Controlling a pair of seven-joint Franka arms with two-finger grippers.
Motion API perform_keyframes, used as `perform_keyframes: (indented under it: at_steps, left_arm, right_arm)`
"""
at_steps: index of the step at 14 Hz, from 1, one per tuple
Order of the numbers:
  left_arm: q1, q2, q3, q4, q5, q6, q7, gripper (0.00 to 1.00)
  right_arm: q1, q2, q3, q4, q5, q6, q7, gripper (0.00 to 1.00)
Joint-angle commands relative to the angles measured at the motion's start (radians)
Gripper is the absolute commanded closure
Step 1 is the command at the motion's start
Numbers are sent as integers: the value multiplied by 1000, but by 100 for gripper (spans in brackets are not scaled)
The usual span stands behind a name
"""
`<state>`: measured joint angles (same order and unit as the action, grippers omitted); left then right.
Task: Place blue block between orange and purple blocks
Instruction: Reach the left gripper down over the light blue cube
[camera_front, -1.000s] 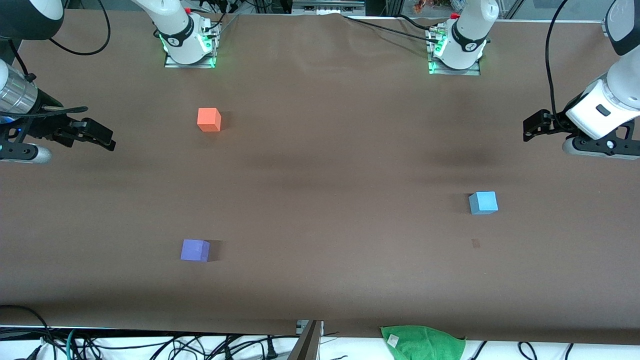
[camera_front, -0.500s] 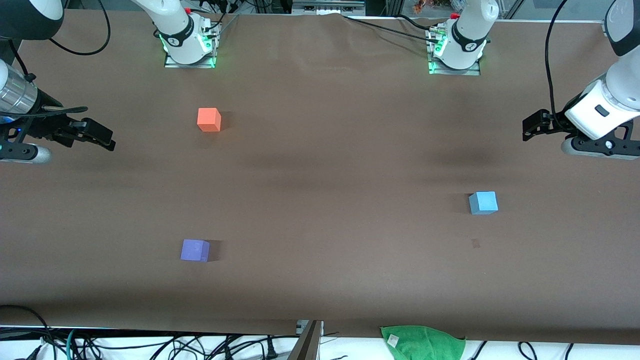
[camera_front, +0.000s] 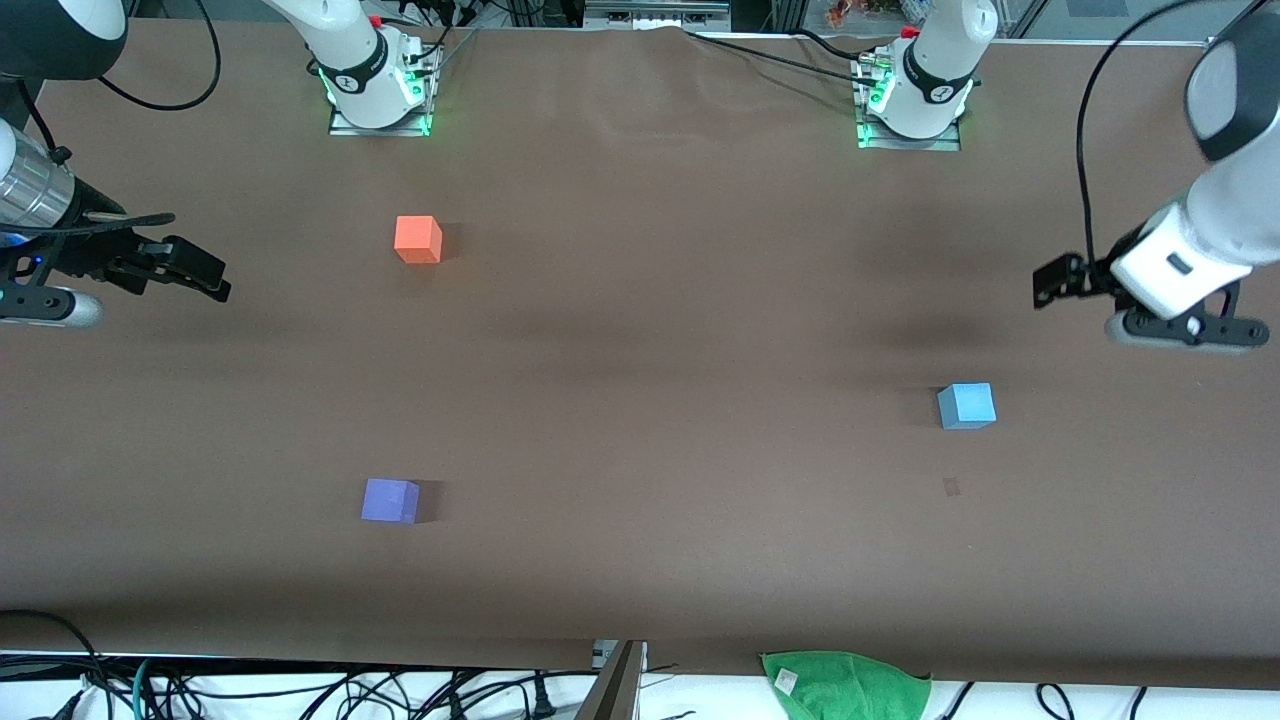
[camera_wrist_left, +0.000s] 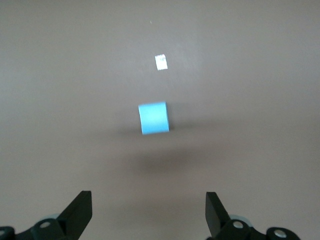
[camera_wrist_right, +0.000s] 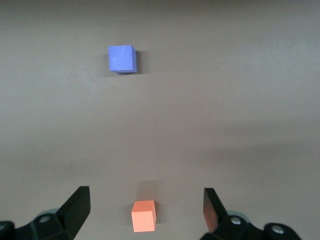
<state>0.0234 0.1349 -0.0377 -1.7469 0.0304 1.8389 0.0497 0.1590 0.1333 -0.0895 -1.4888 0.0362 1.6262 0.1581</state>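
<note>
The blue block sits on the brown table toward the left arm's end; it also shows in the left wrist view. The orange block and the purple block sit toward the right arm's end, far apart, the purple one nearer the front camera. Both show in the right wrist view, orange and purple. My left gripper is in the air, open and empty, apart from the blue block. My right gripper waits, open and empty, high above the table.
A green cloth hangs at the table's front edge. A small pale mark lies on the table just nearer the front camera than the blue block. The arm bases stand along the back edge.
My left arm has swung a little toward the blue block, its gripper now lower in the front view. The right arm and the three blocks have not moved.
</note>
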Motion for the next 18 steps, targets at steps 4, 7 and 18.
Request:
perform_keyframes:
  at_steps: [4,7,18]
  left_arm:
    - [30,89,-7,-330,-15,624,7,0]
    - [30,169,-7,-391,-12,811,16,0]
    - [41,364,-7,-433,-12,1080,10,76]
  right_arm:
    - [-1,-12,2,5,-1,-14,-8,0]
    - [-1,-12,2,4,-1,-11,-8,0]
    - [1,-12,7,5,2,-14,-8,0]
